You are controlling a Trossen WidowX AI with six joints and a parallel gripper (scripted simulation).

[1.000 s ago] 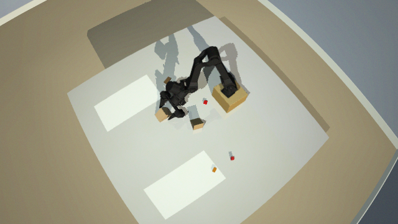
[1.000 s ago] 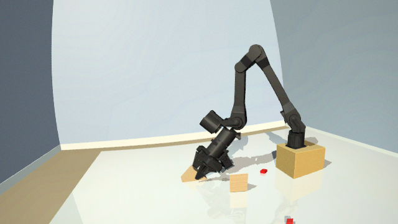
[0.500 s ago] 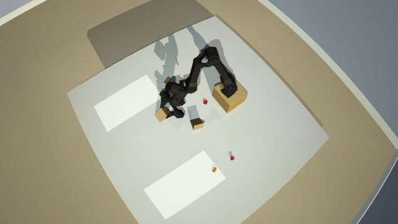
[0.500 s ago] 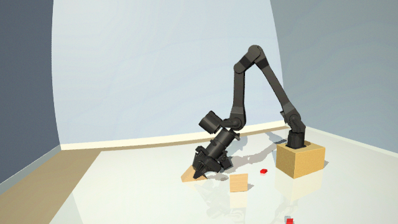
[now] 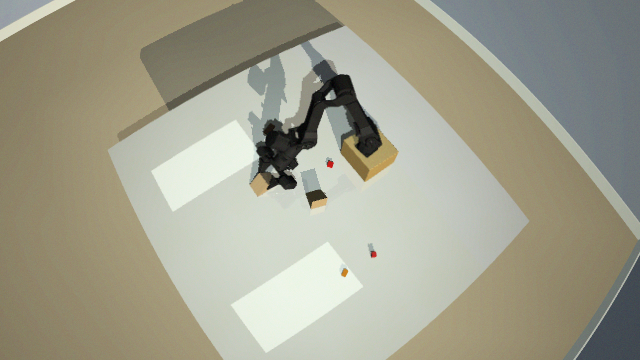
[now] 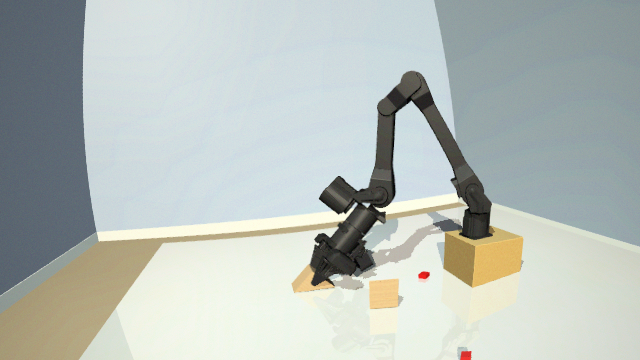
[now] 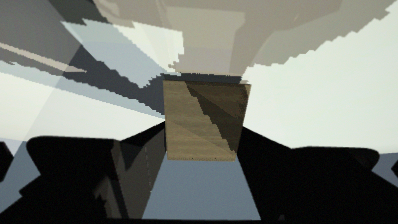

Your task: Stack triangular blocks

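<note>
Claw (image 5: 276, 183) (image 6: 320, 281) (image 7: 201, 125) low above pale tabletop (image 5: 210, 260) (image 6: 215, 320) (image 7: 310, 100).

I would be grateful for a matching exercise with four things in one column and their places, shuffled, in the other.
Things
1. Triangular block
2. Tan box
3. Small orange block
4. Red block nearest the tan box

Places
A. On a bright white patch
B. Between the fingers of the hand
C. On the table, between the hand and the tan box
D. Under the arm's foot

Pairs: 1-B, 2-D, 3-A, 4-C
</note>
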